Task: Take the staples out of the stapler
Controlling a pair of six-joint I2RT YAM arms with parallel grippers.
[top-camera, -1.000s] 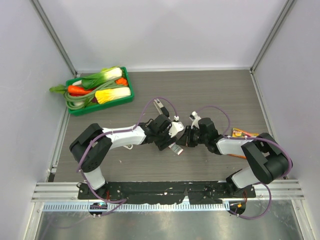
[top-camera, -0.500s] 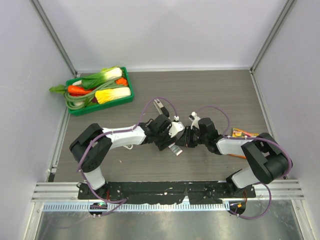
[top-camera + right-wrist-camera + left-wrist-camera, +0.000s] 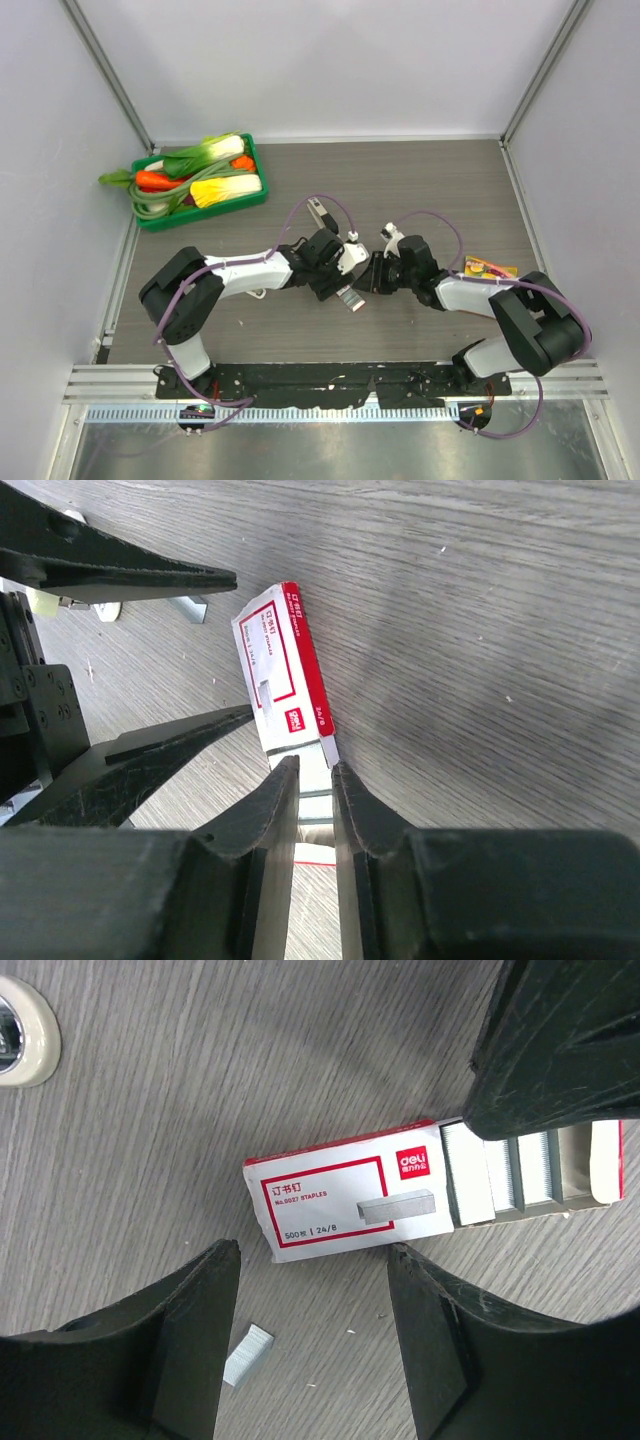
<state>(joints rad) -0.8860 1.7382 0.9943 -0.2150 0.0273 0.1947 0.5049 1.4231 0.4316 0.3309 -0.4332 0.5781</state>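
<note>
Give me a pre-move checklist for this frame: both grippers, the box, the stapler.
1. Left gripper open: ok. Its fingers are both at one long side of the staple box.
2. Right gripper grip: cannot tell. Its fingers are nearly closed at the box's slid-out tray.
3. Staple box flat on the table: ok.
4. Loose staple strip located: ok. It lies on the table beside one left finger, ungrasped.
5. Stapler in hand: not ok. It lies beyond the left arm, in neither gripper.
6. Stapler emptied: cannot tell.
</note>
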